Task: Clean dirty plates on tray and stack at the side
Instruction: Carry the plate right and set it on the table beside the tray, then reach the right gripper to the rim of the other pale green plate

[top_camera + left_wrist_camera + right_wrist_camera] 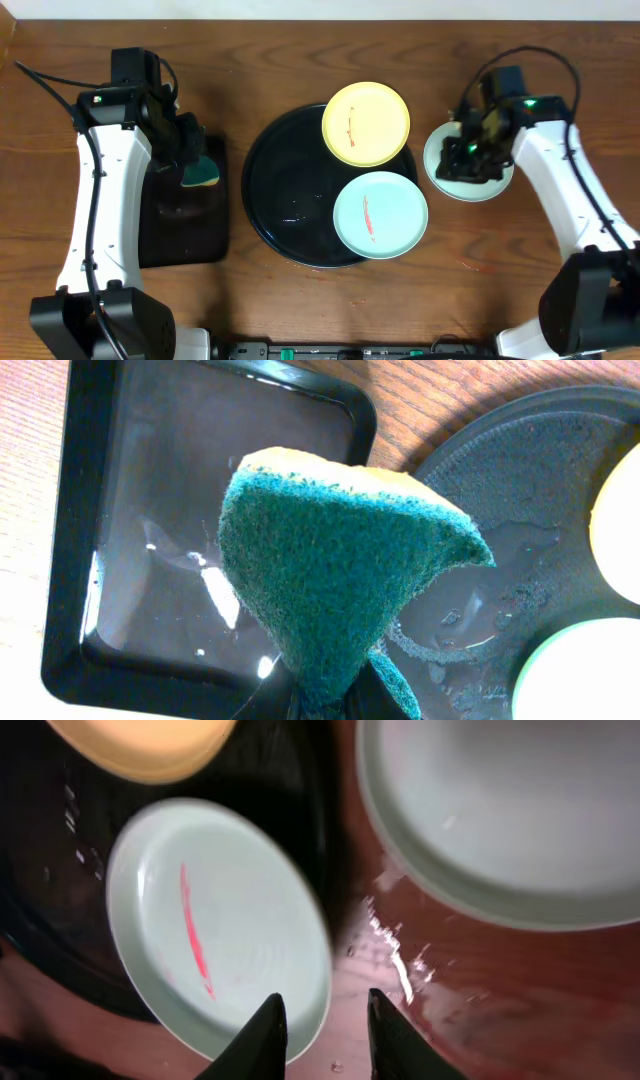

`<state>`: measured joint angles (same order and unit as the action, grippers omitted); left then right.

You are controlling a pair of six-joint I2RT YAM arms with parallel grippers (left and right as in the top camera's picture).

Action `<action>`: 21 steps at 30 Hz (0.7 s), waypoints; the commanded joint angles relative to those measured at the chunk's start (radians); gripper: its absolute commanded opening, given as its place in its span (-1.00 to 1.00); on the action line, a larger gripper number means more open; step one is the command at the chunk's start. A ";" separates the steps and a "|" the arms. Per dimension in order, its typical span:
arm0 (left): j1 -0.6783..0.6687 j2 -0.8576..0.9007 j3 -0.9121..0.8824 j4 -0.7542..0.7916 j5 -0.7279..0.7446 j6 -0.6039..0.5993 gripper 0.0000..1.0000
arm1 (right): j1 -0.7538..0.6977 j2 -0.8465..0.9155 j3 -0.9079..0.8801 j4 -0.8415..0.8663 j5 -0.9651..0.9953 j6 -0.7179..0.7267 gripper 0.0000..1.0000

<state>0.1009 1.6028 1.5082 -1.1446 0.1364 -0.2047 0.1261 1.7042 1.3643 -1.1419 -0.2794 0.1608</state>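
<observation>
While the left gripper [190, 152] hangs over the small tray [160, 235] at the left of the table [300, 310], its jaws are clenched on the sponge [340, 570], which they pinch at its lower end so that the green scouring face fans out upward and a strip of yellow backing shows along the top edge. The small tray is rectangular and black, and water [215, 595] glints on its floor. Just to its right lies the round tray [285, 185], also black and also wet in its middle. Two plates sit on the round tray's right half. The yellow plate [366, 123] is at the far right and overlaps the rim, with a faint red mark on its left part. The smeared plate [380, 214] is mint, lies at the near right, also reaches over the rim, and carries one long red streak down its middle. These two are just beside each other; whether their edges touch cannot be told. The third plate [468, 178], mint too, lies on the table to the right of the round tray, apart from it, and its face looks clean in the wrist view. The right gripper [322, 1030] hangs above this plate's left part with its jaws released, the two dark fingers [262, 1038] apart and only the smeared plate's rim and wet wood between them.
</observation>
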 commanded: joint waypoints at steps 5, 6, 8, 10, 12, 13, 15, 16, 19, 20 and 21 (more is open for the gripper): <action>-0.002 -0.002 -0.001 0.002 0.010 0.009 -0.85 | 0.101 0.016 -0.152 0.055 0.051 0.135 -0.49; -0.002 -0.002 -0.001 0.002 0.010 0.009 -0.85 | 0.109 0.016 -0.172 0.076 0.051 0.143 -0.49; -0.002 -0.002 -0.001 0.002 0.010 0.009 -0.85 | 0.120 0.016 -0.212 0.124 0.051 0.158 -0.48; -0.002 -0.002 -0.001 0.002 0.010 0.009 -0.85 | 0.130 0.016 -0.264 0.188 0.051 0.169 -0.46; -0.002 -0.002 -0.001 0.002 0.010 0.009 -0.85 | 0.131 0.016 -0.298 0.231 0.051 0.169 -0.46; -0.002 -0.002 -0.001 0.002 0.010 0.009 -0.85 | 0.131 0.016 -0.314 0.249 0.051 0.169 -0.46; -0.002 -0.002 -0.001 0.002 0.010 0.009 -0.85 | 0.131 0.016 -0.339 0.278 0.051 0.169 -0.49; -0.002 -0.002 -0.001 0.002 0.010 0.009 -0.85 | 0.131 0.016 -0.345 0.284 0.051 0.169 -0.52; -0.002 -0.002 -0.001 0.002 0.010 0.009 -0.85 | 0.131 0.016 -0.350 0.296 0.051 0.168 -0.71; -0.002 -0.002 -0.001 0.002 0.010 0.009 -0.85 | 0.131 0.016 -0.350 0.297 0.051 0.168 -0.82; -0.002 -0.002 -0.001 0.002 0.010 0.009 -0.85 | 0.131 0.016 -0.350 0.297 0.051 0.168 -0.97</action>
<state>0.1009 1.6028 1.5082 -1.1442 0.1368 -0.2047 0.2474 1.7126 1.0183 -0.8486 -0.2333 0.3199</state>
